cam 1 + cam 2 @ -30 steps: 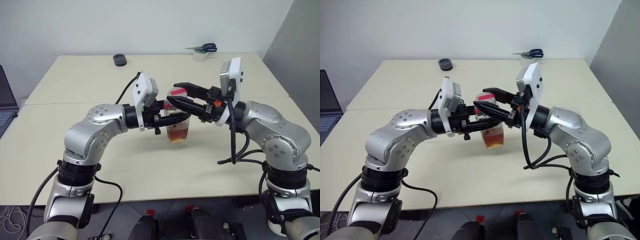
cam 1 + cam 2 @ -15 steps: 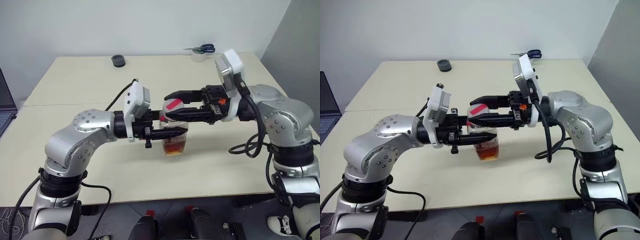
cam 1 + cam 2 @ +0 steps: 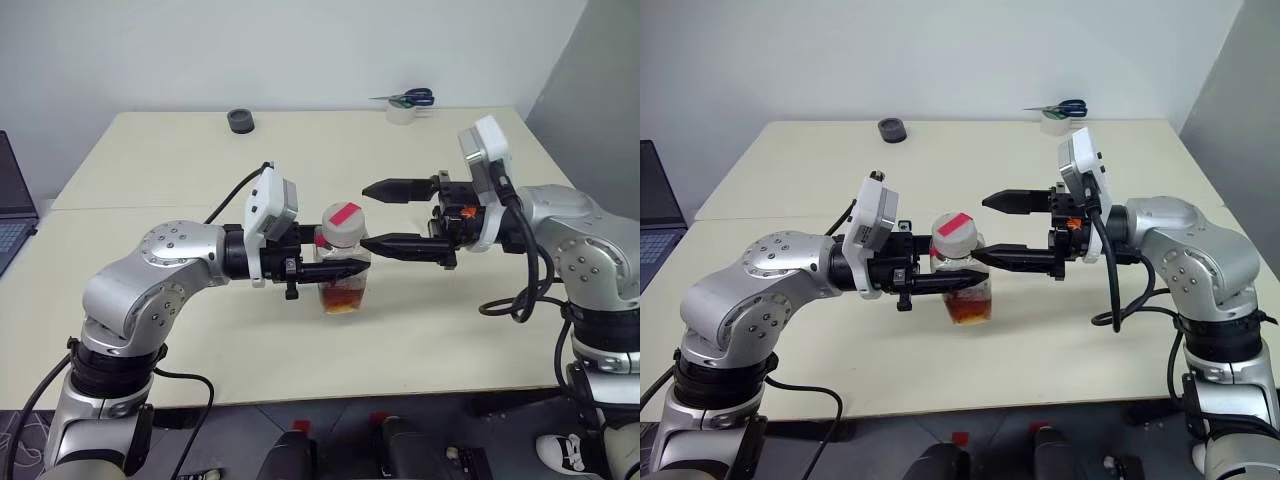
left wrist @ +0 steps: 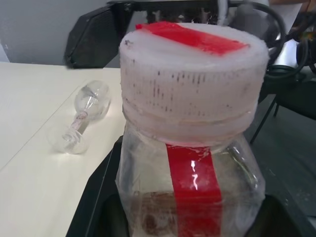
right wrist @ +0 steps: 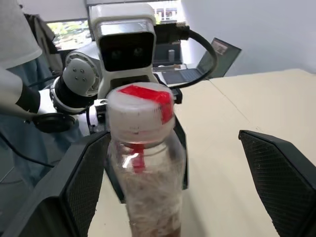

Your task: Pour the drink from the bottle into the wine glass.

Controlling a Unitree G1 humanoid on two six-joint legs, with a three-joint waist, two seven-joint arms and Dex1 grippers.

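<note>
The bottle [image 3: 342,272] is upright at mid-table, a little amber drink [image 3: 342,297] in its bottom. Its white cap [image 3: 342,222] has a red strip across it. My left gripper [image 3: 340,267] comes in from the left and is shut on the bottle's body below the cap. My right gripper [image 3: 364,215] is level just right of the cap and open; its fingers [image 5: 279,175] stand wide to the right of the bottle without touching it. In the left wrist view the wine glass [image 4: 81,121] lies on its side on the table beyond the bottle.
A dark tape roll [image 3: 238,120] sits at the table's back left. Scissors rest on a white roll [image 3: 405,103] at the back right. A laptop [image 3: 12,200] is at the far left edge. The table [image 3: 200,340] has bare room in front of the bottle.
My right gripper was closed around the cap; it has opened wide and drawn back to the right. The cap stays on the bottle, still held by my left gripper.
</note>
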